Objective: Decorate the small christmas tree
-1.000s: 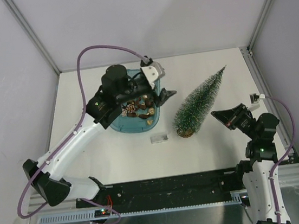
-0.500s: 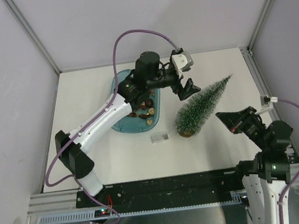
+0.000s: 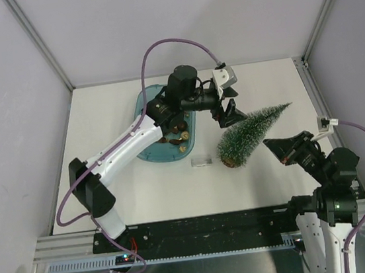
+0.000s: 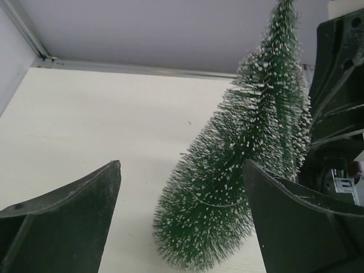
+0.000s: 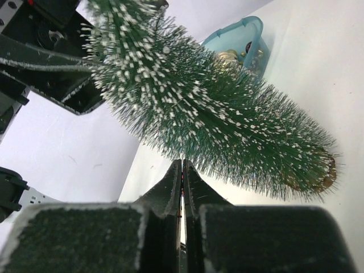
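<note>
1. The small christmas tree [image 3: 252, 133], a slim green bottle-brush cone with frosty tips, tilts over the white table [image 3: 108, 179], just right of the teal plastic tray [image 3: 162, 157].
2. The left gripper [image 3: 229, 115] is spread wide at the tree's flank.
3. The right gripper [image 3: 268, 143] is near the tree, its fingers pressed together and holding nothing.

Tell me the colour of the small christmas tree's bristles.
The small christmas tree is dark green with whitish tips, clearest in the left wrist view.

The small christmas tree [image 3: 252, 133] tilts rightward, the left arm's jaws just beside it, teal tray [image 3: 148, 153] nearby.
</note>
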### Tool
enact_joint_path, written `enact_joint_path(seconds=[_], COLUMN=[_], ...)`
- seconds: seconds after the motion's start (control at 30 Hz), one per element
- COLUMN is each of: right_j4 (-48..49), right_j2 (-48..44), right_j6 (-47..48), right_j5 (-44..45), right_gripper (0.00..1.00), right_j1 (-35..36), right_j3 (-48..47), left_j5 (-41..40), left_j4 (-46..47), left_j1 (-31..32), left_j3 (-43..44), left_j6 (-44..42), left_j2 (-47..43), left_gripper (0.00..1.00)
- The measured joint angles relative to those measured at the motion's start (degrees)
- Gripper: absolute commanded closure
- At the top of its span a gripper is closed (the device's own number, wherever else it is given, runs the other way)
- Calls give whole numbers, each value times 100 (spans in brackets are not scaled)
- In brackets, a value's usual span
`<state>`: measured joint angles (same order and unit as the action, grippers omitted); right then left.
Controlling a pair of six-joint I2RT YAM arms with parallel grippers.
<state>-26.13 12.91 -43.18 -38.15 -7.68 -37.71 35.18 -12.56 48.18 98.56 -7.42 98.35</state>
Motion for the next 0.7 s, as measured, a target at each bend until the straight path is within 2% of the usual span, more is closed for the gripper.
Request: enact_joint_path(seconds=[0.23, 0.53, 0.7], right_j4=[686, 1576, 1818], right_j2=[409, 863, 1167], right_j6=[-361, -634, -577], right_j5=[-20, 450, 1014], right_gripper=[96, 72, 49], right_j1=[293, 1580, 2345], right_j3=[291, 494, 507], left_j5=[-103, -693, -1019], left_j4=[-39, -2, -7], left_j1=[151, 297, 297], left_j3=[-227, -210, -203], left_j6=[114, 205, 201], left_j2=[0, 50, 85], left_gripper=[9, 11, 9])
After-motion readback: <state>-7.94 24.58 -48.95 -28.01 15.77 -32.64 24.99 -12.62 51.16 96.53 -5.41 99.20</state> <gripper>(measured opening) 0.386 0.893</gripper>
